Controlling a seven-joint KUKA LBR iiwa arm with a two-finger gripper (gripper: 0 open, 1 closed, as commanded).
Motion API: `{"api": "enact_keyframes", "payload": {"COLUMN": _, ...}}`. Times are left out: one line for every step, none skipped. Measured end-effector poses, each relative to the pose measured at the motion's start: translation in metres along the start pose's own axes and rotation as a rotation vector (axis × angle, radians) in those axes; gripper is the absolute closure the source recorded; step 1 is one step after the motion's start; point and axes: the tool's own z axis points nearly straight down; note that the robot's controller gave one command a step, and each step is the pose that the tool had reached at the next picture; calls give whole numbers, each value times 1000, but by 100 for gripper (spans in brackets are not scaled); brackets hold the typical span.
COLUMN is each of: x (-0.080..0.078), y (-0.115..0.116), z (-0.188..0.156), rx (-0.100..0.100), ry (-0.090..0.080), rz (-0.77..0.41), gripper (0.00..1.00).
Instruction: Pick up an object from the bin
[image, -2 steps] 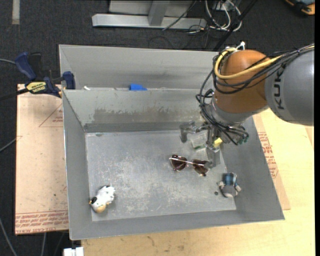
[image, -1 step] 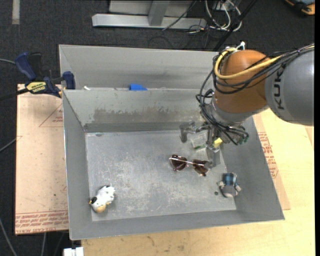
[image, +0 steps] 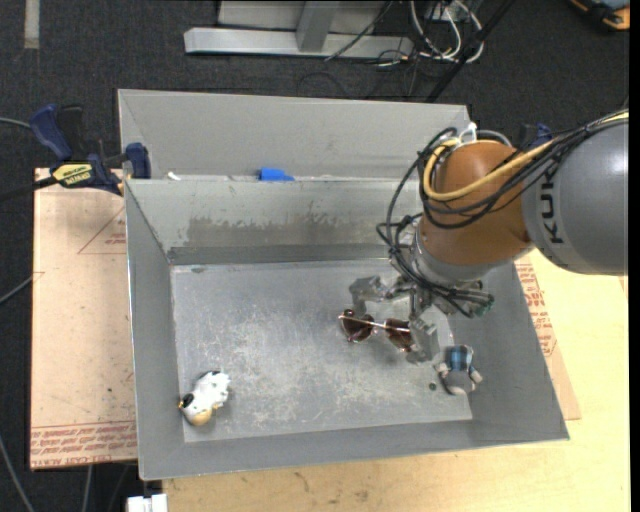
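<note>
From my station I see the arm (image: 590, 200) coming in from the right edge, its thick grey link lying nearly level above the right wall of the bin (image: 150, 270). At the wrist it turns downward, so the orange cover (image: 470, 205) faces up at the camera, with looped cables (image: 432, 165) running across its top and side. Below the cover the gripper (image: 397, 316) points straight down into the right half of the bin, close to the floor.

Its two metal fingers (image: 428, 342) stand apart, one toward the back left and one toward the front right, so I read the gripper as spread wide. A pair of sunglasses (image: 356, 326) with dark reddish lenses lies on the floor right there, right of the bin's middle. One lens sticks out to the left of the gripper and the other sits under it, between the fingers. I cannot tell whether either finger touches the frame.

Just beside the gripper, toward the front right corner, lies a small blue-and-grey thing (image: 458, 368), apart from the sunglasses. Well away, near the front left corner, a small white and yellow toy (image: 206, 393) lies on its own
</note>
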Motion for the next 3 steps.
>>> {"api": "enact_keyframes", "payload": {"x": -10, "y": -38, "z": 50, "rx": -8, "ry": 6, "rz": -207, "gripper": 100}}
{"api": "enact_keyframes", "payload": {"x": -10, "y": -38, "z": 50, "rx": -8, "ry": 6, "rz": -207, "gripper": 100}}
{"api": "enact_keyframes", "payload": {"x": -24, "y": -38, "z": -2, "rx": -12, "ry": 10, "rz": -208, "gripper": 100}}
